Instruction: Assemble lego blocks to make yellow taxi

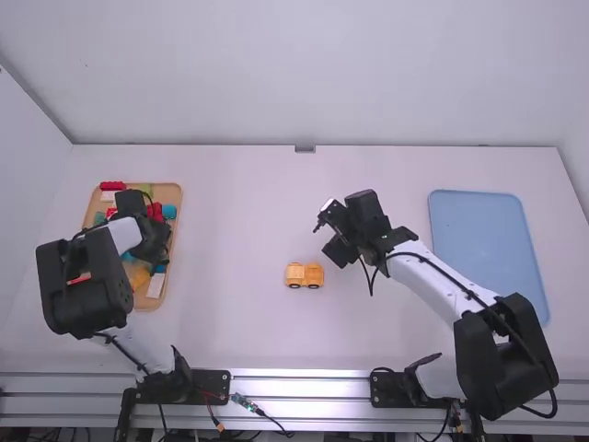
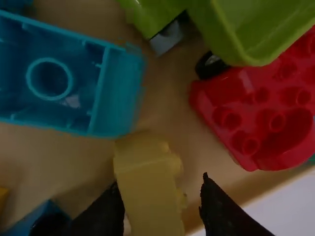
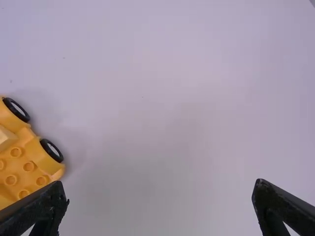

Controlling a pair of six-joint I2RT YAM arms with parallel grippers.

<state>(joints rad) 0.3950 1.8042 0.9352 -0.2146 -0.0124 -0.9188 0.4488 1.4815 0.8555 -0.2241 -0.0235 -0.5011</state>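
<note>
The orange-yellow wheeled car base (image 1: 304, 275) stands on the middle of the table; its studs and two black wheels show on the car base (image 3: 24, 164) in the right wrist view. My left gripper (image 1: 152, 241) is low over the tray of blocks. In its wrist view, the left gripper (image 2: 162, 196) is open around a yellow block (image 2: 150, 189), one finger close against it and a gap at the other. My right gripper (image 1: 331, 230) is above the table, beyond and right of the car base; the right gripper (image 3: 161, 196) is wide open with nothing between its fingers.
The wooden tray (image 1: 174, 195) at the left holds several blocks, including a teal block (image 2: 115, 93), a red piece (image 2: 280, 113) and a green piece (image 2: 231, 29). A blue tray (image 1: 488, 249) lies at the right.
</note>
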